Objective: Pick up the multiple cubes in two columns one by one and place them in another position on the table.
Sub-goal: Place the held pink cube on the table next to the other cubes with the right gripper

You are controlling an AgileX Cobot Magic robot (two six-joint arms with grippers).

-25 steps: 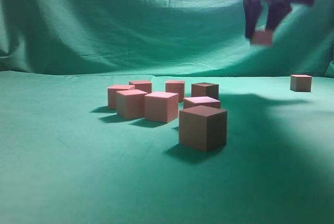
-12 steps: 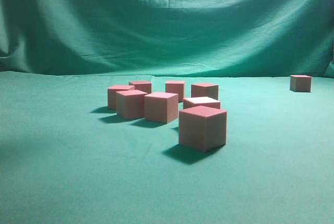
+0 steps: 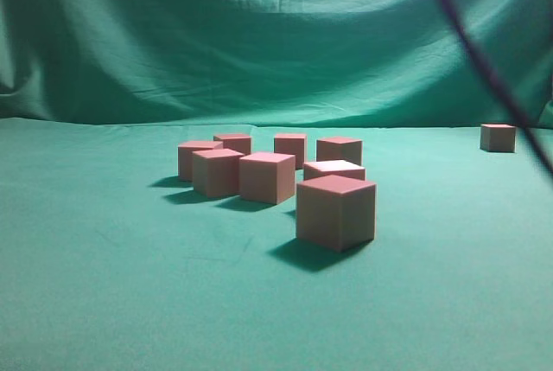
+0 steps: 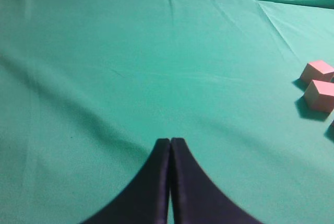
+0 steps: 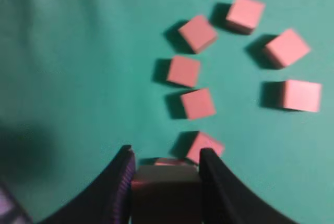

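Observation:
Several pinkish-red cubes stand in a loose cluster on the green table [image 3: 104, 284]; the nearest cube [image 3: 337, 211] is in front. One cube [image 3: 498, 137] stands alone at the far right. Neither gripper shows in the exterior view. My right gripper [image 5: 167, 157] is shut on a cube [image 5: 166, 192] and holds it high above the cluster [image 5: 197, 104]. My left gripper [image 4: 170, 141] is shut and empty, low over bare cloth, with two cubes [image 4: 319, 94] off to its right.
A thin dark cable [image 3: 484, 64] slants across the upper right of the exterior view. The draped green backdrop [image 3: 216, 34] rises behind the table. Bare cloth lies left of the cluster and in front of it.
My right gripper, holding a cube at the upper right of the exterior view a second ago, has gone out of that view. A cable now crosses there. The cubes on the table have not moved.

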